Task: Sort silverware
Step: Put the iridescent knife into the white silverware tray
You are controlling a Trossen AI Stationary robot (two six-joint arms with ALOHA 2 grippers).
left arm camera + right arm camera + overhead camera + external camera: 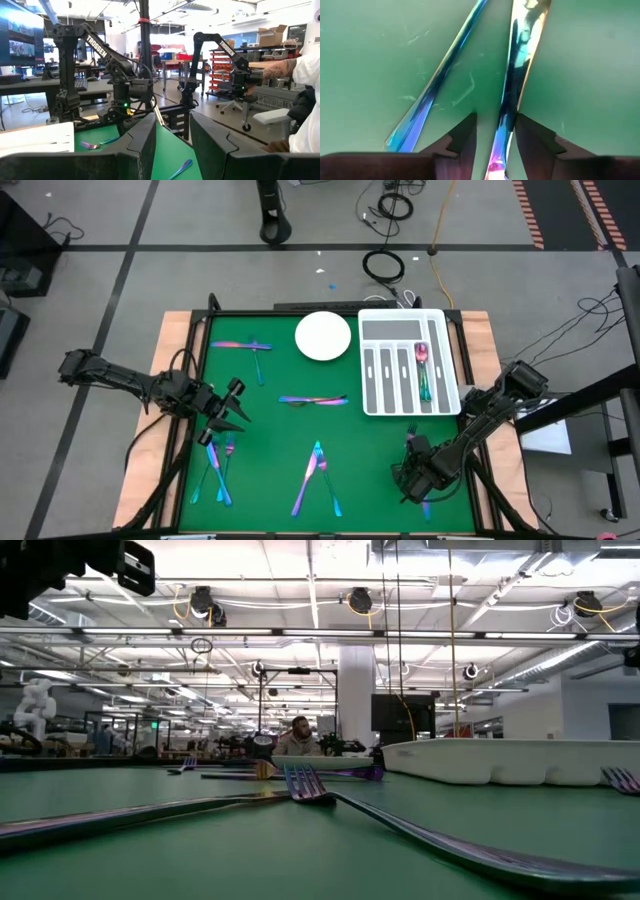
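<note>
Where silverware (314,399) lies, green mat (270,450).

Close above the green surface (365,55), the right gripper (496,131) points down with its two dark fingers (462,135) slightly apart around one iridescent silverware handle (517,65), while a second handle (437,82) lies just beside it, angled away.

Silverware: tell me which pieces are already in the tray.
Two pink-teal spoons alone lie in the white tray, in the slot second from its right side, bowls toward the far edge. Every other piece lies on the green mat.
</note>
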